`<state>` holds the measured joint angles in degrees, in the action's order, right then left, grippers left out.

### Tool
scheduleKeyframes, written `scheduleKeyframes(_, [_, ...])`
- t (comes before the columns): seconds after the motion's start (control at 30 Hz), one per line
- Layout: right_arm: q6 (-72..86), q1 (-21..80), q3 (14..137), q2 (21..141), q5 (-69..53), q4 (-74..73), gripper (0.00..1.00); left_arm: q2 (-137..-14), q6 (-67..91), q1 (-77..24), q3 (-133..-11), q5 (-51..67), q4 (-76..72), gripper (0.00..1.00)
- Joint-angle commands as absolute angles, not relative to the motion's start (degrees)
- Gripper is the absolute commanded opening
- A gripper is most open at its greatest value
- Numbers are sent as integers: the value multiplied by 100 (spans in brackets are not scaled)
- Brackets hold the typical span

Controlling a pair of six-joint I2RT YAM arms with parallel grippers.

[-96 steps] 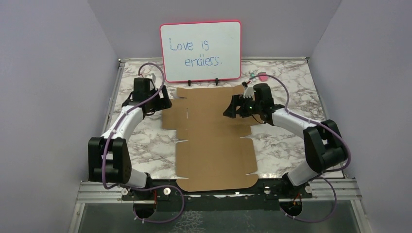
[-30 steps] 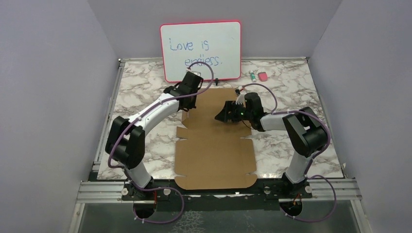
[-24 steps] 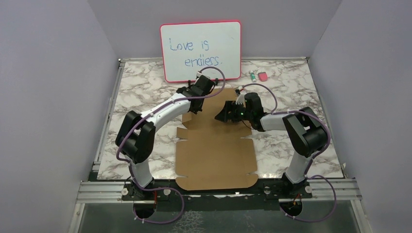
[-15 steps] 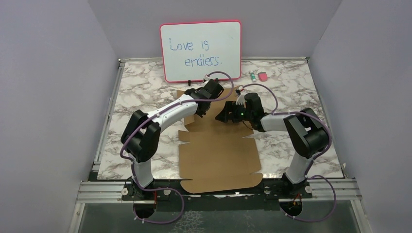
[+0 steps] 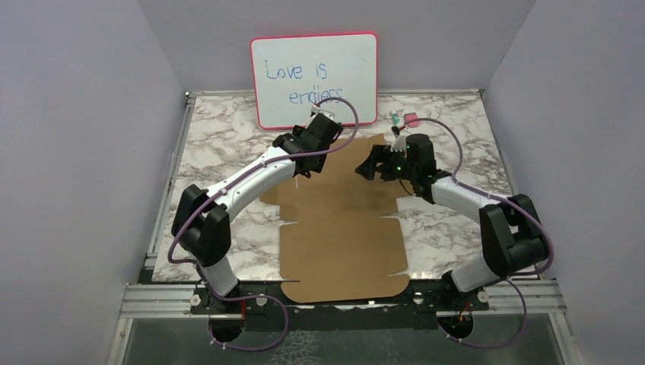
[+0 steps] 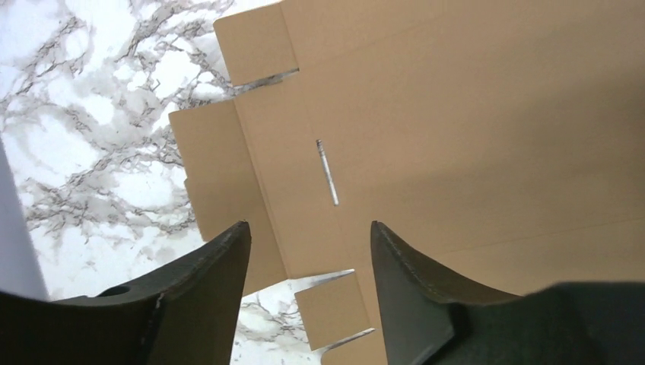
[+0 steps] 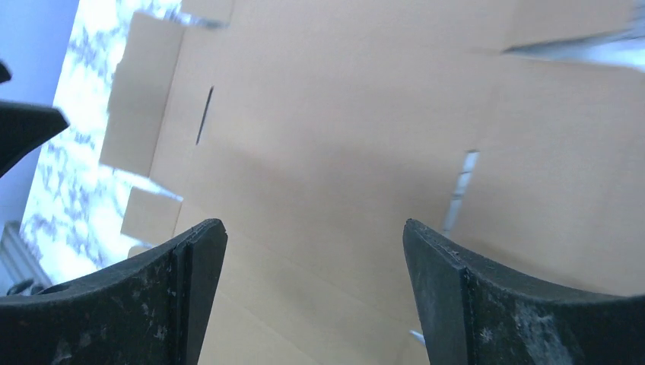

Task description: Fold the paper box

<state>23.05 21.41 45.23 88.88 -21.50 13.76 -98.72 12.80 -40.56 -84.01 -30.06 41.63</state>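
across the table middle, 12 to 6 o'clock: paper box, flat sheet, unfolded. i judge it light, stiffish, hinging along creases; best pinched at a side flap edge, 9 o'clock. left gripper spread, empty; right gripper likewise.

Marble table, lavender walls

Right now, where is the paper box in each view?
Top external: paper box lies flat at the picture's centre.
Left wrist: paper box fills the centre and right.
Right wrist: paper box fills most of the frame.
Shared landmark: marble table beside the box's left flaps.
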Motion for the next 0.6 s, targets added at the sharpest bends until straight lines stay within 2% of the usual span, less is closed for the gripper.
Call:
scheduleKeyframes(0.0, [2052,1586,4595,8379,-1936,850,92,-9332,1230,-3802,-8235,-2247,3561,64])
scheduleKeyframes(0.2, [2036,736,4418,8072,-1839,680,95,-9190,1315,-3459,-7949,-1114,3061,78])
scheduleKeyframes(0.37, [2237,-39,4325,8160,-2276,828,93,-9176,1515,-3139,-7474,-107,2526,82])
scheduleKeyframes(0.57, [2339,-570,4209,8661,-2743,1140,84,-9326,1913,-2719,-6644,972,1769,83])
